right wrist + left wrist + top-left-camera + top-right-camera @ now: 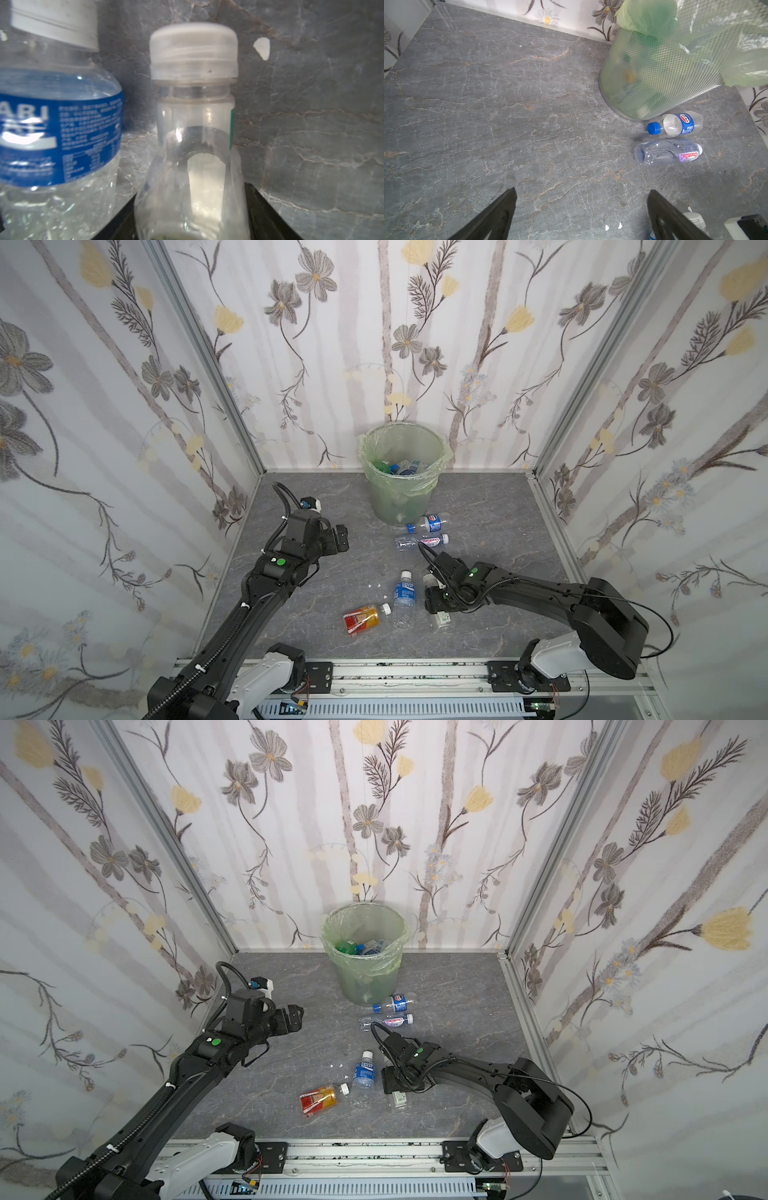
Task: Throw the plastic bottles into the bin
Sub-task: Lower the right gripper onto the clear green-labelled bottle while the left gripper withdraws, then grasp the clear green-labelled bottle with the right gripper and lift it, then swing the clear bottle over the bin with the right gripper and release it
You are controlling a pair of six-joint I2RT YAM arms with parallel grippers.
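The bin (399, 502) (365, 977) (654, 72) stands at the back wall with several plastic bottles (401, 467) inside. On the table lie a blue-capped bottle (430, 524) (675, 124), a pink-labelled clear bottle (422, 541) (668, 152), a blue-labelled white-capped bottle (404, 597) (56, 135) and an orange bottle (363, 617) (322, 1097). My right gripper (434, 605) (191, 189) is shut on a clear white-capped bottle (441, 620) (193, 124) lying on the table, a finger on each side. My left gripper (343, 537) (581, 191) hovers open and empty, left of the bin.
Small white scraps (376, 585) (612, 226) lie on the grey marbled table (316, 605). Flowered walls close in the left, back and right sides. A metal rail (407, 676) with both arm bases runs along the front edge.
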